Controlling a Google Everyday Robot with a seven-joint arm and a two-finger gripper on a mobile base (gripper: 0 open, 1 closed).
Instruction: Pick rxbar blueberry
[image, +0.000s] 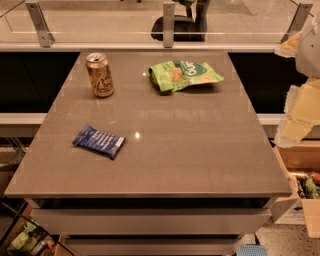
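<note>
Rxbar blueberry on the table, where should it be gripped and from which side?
I'd grip the rxbar blueberry across its narrow width near the middle, coming straight down from above. It lies flat on the table, its long axis slanting from upper left to lower right, with nothing touching it. The end effector is at the view's right edge, well away from it.

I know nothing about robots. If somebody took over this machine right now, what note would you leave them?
Pincer: at the right edge of the view, beside the table, far from the bar.
Rxbar blueberry: lying flat on the table's front left, nothing touching it.
Gold can stands back left and green snack bag lies back centre, both apart from the bar.
Done: no grasp yet.
Left: reach across, grip the bar, lift it.
</note>
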